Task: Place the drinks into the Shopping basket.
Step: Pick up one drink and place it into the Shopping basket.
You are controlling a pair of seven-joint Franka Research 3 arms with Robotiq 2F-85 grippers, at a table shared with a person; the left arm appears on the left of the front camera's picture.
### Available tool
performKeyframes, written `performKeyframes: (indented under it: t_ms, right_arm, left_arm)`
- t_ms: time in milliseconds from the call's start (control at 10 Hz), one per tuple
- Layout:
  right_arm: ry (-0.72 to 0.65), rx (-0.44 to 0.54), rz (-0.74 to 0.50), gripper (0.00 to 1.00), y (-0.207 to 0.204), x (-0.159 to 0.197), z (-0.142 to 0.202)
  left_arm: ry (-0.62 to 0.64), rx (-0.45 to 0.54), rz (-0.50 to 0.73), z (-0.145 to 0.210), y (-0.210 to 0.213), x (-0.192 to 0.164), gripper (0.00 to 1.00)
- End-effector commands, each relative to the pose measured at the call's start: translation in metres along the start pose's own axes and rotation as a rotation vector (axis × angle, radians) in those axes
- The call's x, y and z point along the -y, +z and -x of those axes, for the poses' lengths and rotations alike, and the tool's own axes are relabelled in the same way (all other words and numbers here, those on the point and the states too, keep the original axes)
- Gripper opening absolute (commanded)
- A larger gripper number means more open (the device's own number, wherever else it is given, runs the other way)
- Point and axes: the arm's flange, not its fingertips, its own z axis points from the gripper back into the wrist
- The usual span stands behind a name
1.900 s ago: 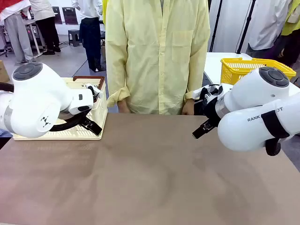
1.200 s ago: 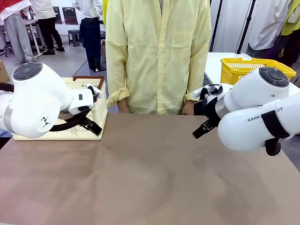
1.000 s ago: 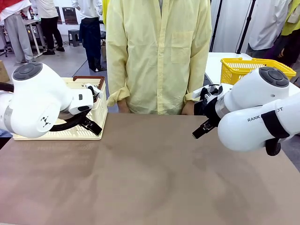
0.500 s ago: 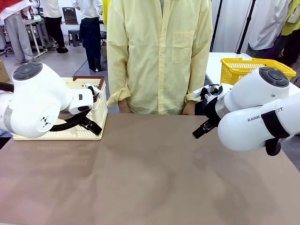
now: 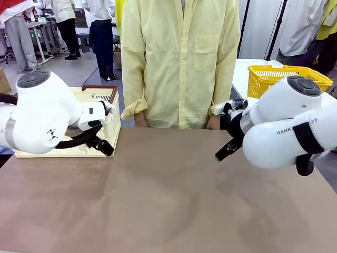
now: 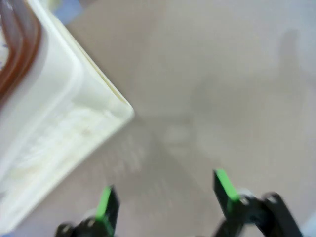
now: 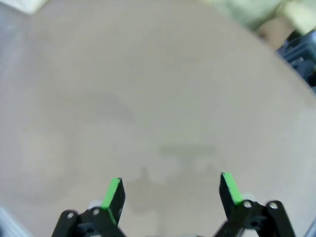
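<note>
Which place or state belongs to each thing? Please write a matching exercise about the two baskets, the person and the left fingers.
1. Shopping basket
2. yellow mesh basket
3. person
4. left fingers

a. far side, middle
b. far right
c. open, over the bare table
d. far left

Pairs: 1-d, 2-b, 3-a, 4-c

We saw a brown tabletop (image 5: 168,205) spread across the lower picture. At twelve o'clock a person (image 5: 179,58) in a pale yellow shirt stood at its far edge. At two o'clock a yellow mesh basket (image 5: 266,78) sat on a white table (image 5: 239,71), and at eleven o'clock bystanders (image 5: 100,23) stood farther off.
</note>
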Motion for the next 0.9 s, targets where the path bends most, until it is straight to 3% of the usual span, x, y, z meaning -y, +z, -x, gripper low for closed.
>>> performKeyframes:
  t_ms: [0, 100, 200, 300, 400, 500, 600, 800]
  right_arm:
    - [-0.229, -0.196, -0.236, 1.00, 0.024, 0.012, -0.001]
    - [-0.501, -0.272, -0.284, 1.00, 0.035, 0.020, -0.004]
    - [-0.571, -0.282, -0.453, 1.00, 0.054, 0.032, 0.004]
    - [-0.531, -0.229, -0.725, 1.00, 0.077, 0.048, 0.018]
    - [-0.589, -0.157, -0.859, 1.00, 0.098, 0.072, 0.035]
    - [-0.687, -0.033, -1.051, 1.00, 0.125, 0.112, 0.066]
    - [-0.804, 0.077, -1.088, 1.00, 0.141, 0.141, 0.095]
    - [-0.989, 0.372, -1.118, 1.00, 0.178, 0.190, 0.182]
  left_arm:
    - [0.303, -0.267, 0.207, -0.001, 0.024, -0.005, 1.00]
    - [0.280, -0.266, 0.341, 0.002, 0.037, -0.003, 1.00]
    - [0.249, -0.212, 0.567, 0.006, 0.056, -0.005, 1.00]
    - [0.239, -0.133, 0.807, 0.007, 0.080, -0.015, 1.00]
    - [0.281, -0.012, 0.928, 0.014, 0.104, -0.031, 1.00]
    - [0.323, 0.176, 1.095, 0.041, 0.144, -0.064, 1.00]
    - [0.413, 0.320, 1.083, 0.069, 0.171, -0.091, 1.00]
    - [0.656, 0.607, 0.942, 0.160, 0.222, -0.152, 1.00]
